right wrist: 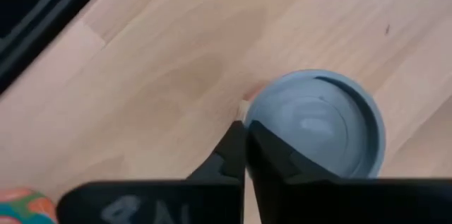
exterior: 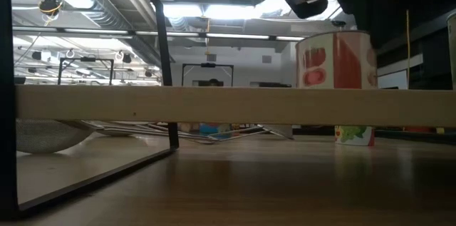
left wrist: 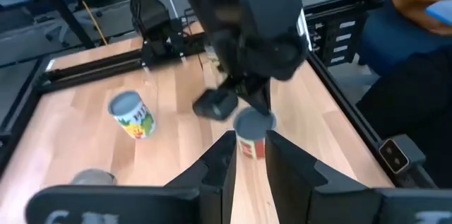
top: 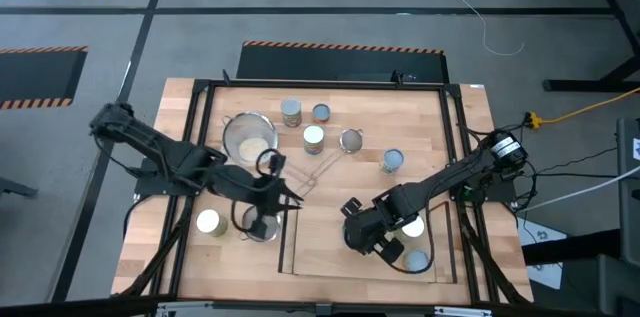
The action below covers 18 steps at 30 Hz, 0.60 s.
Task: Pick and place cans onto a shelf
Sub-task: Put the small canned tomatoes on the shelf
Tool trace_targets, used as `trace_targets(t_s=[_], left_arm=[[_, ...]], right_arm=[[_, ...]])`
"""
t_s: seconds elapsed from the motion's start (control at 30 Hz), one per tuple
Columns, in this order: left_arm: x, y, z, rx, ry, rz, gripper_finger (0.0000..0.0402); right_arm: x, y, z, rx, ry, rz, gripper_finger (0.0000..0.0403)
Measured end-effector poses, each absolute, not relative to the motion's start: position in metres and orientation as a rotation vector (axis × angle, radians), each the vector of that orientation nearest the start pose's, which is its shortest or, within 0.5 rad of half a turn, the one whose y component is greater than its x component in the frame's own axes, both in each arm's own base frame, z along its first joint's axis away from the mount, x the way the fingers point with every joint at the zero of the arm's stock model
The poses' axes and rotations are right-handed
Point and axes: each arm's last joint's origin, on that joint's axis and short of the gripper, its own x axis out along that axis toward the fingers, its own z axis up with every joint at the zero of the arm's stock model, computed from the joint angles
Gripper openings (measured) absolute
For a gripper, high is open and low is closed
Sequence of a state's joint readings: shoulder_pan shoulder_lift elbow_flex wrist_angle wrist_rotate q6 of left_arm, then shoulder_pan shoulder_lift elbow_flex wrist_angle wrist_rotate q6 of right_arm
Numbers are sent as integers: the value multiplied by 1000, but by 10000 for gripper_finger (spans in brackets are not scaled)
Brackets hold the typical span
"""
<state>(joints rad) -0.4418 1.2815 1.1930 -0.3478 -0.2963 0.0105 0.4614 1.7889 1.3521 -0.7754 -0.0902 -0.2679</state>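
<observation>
The shelf (top: 325,252) is a light-wood board at the table's near right, and it crosses the low view (exterior: 178,105). A can with a blue-grey top and red label (exterior: 333,58) stands upright on it. It also shows in the right wrist view (right wrist: 318,125) and the left wrist view (left wrist: 251,136). My right gripper (right wrist: 245,146) is shut above the shelf, beside this can's top, and shows in the high view (top: 368,235). My left gripper (left wrist: 252,164) is open and empty left of the shelf (top: 290,195). Several other cans stand on the table, one labelled green and yellow (left wrist: 134,114). My right gripper's shut fingertips (right wrist: 236,139) point down at the rim of the can's top (right wrist: 258,114). I cannot tell whether they touch it.
Two wire strainers (top: 250,137) (top: 351,140) lie at the table's far middle, with cans (top: 291,112) (top: 314,138) (top: 392,161) around them. A shiny can (top: 209,222) and a pan (top: 262,225) sit near the left arm. Two cans (top: 412,225) (top: 417,260) stand by the right gripper.
</observation>
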Motion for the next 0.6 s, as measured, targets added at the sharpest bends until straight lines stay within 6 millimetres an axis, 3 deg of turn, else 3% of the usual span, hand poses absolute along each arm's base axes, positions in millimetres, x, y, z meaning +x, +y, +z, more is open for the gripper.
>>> trace_targets(t_s=[0.3,0.6], left_arm=[[225,-96,296,81,271,-134,69],[220,-94,288,56,206,-134,69]], right_arm=[[322,158,222,-27,1247,336,12],[326,153,222,463,1286,-25,20]])
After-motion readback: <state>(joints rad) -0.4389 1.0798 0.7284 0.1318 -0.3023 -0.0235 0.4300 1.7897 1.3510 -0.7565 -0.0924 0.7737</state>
